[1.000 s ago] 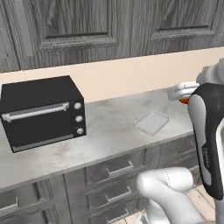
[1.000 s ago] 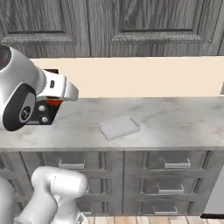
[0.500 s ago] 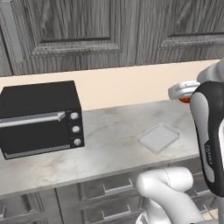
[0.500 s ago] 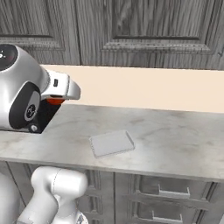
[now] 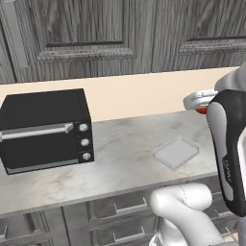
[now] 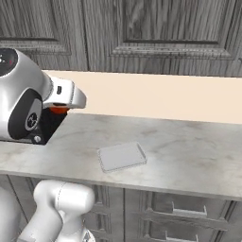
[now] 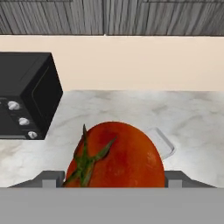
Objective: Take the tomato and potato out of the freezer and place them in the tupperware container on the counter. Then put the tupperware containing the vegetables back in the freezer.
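My gripper (image 7: pixel 113 178) is shut on the tomato (image 7: pixel 116 155), a red-orange ball with a green stem held between the two fingers (image 7: pixel 52 177). From the left base the gripper (image 5: pixel 199 101) hangs high at the right, with a sliver of the tomato (image 5: pixel 202 110) under it. The right base view shows the tomato (image 6: pixel 59 109) peeking out below the hand. The tupperware container (image 5: pixel 176 152) (image 6: pixel 121 156) (image 7: pixel 162 142) lies empty on the counter (image 5: pixel 120 158) (image 6: pixel 189 151), ahead of and below the tomato. Potato and freezer are out of view.
A black toaster oven (image 5: pixel 45 129) (image 7: pixel 24 94) stands on the counter's left part. Grey wall cabinets (image 5: pixel 96 33) hang above a beige backsplash. Grey drawers with bar handles (image 6: pixel 189 212) run under the counter edge.
The whole picture has shifted and grown nearer, so the base has driven towards the counter. The tomato stays in the gripper's hold.
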Robot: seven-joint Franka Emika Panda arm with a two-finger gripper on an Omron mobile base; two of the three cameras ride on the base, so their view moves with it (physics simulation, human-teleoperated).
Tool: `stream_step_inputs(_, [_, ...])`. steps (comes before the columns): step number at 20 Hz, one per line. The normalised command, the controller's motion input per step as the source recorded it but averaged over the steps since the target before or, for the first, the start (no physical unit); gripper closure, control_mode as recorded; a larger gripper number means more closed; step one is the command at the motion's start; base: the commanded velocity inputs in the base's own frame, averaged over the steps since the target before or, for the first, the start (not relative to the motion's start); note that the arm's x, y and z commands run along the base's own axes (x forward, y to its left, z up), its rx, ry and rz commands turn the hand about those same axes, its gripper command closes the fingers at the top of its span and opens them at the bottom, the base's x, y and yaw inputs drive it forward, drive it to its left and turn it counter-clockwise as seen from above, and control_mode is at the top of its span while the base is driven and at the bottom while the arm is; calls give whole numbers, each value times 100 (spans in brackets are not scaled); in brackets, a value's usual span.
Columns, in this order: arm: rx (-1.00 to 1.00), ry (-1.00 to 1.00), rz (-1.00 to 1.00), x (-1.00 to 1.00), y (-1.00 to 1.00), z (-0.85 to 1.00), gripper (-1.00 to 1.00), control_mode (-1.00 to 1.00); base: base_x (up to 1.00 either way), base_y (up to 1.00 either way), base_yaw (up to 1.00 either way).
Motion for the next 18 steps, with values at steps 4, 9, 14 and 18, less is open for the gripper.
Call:
stream_step_inputs(4, [0,27,-2,22,-11,-20,100,-100,0,0,0])
stream_step_inputs(9, [0,31,-1,40,-8,-49,100,-100,0,0,0])
stream_step_inputs(14, [-6,9,0,47,-11,-100,100,-100,0,0,0])
stream_step_inputs(18, [-10,1,0,43,-34,-100,100,-100,0,0,0])
